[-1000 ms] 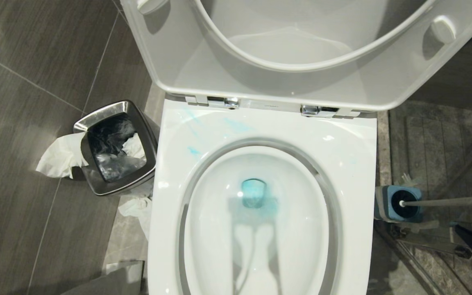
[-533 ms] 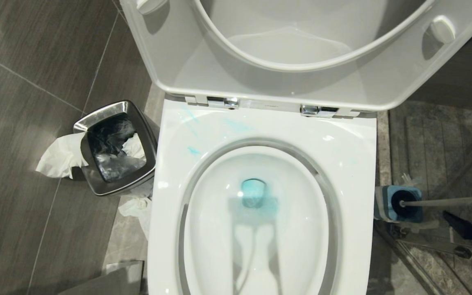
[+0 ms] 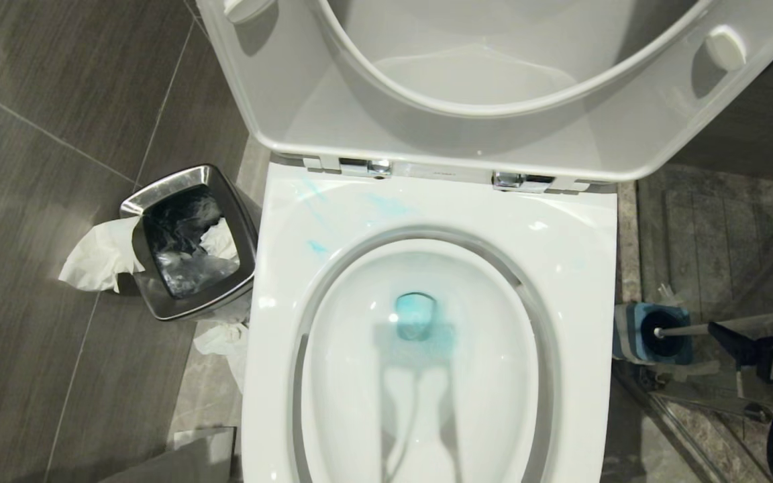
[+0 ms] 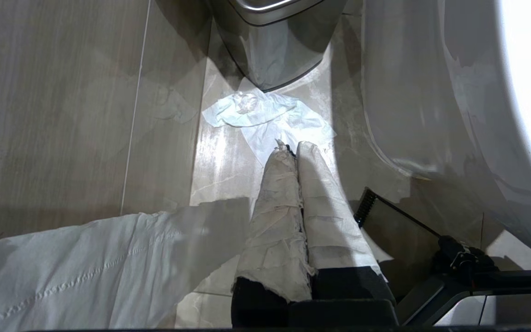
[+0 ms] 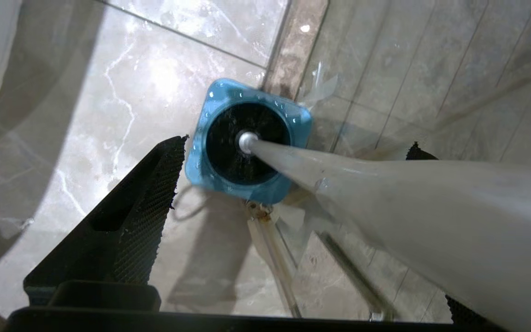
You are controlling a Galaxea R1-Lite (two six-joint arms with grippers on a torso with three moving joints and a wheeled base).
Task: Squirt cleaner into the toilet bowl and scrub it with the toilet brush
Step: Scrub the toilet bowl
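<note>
The toilet bowl point(image 3: 427, 376) is filling the centre and lower part of the head view, a glossy white ceramic oval with a broad flat rim. Its seat and lid point(image 3: 494, 87) are standing raised across the top of the frame, smooth white plastic with small rounded bumpers. The cleaner point(image 3: 416, 320) is showing as a turquoise pool at the bottom of the basin, with thin pale blue smears lying on the rim toward the upper left of the bowl.

At the right edge of the head view, the toilet brush point(image 3: 729, 327) is sitting in its squat square blue holder point(image 3: 651, 333) on the marbled floor tile; its long slim pale grey handle is slanting out of the dark round opening toward the right edge. The right gripper point(image 3: 752, 343) is reaching in there, dark and angular. In the right wrist view its jaws are standing wide, one ribbed black finger point(image 5: 132, 203) on one side of the handle point(image 5: 385, 203) and the other just showing past it, neither pressing on the plastic.

The left gripper point(image 4: 292, 150) is hanging low beside the toilet's outer wall, its fabric-wrapped fingers pressed together on nothing, above crumpled tissue point(image 4: 270, 115) on the floor.

A square brushed-steel waste bin point(image 3: 188, 241) with a dark liner is standing at the left of the bowl.
</note>
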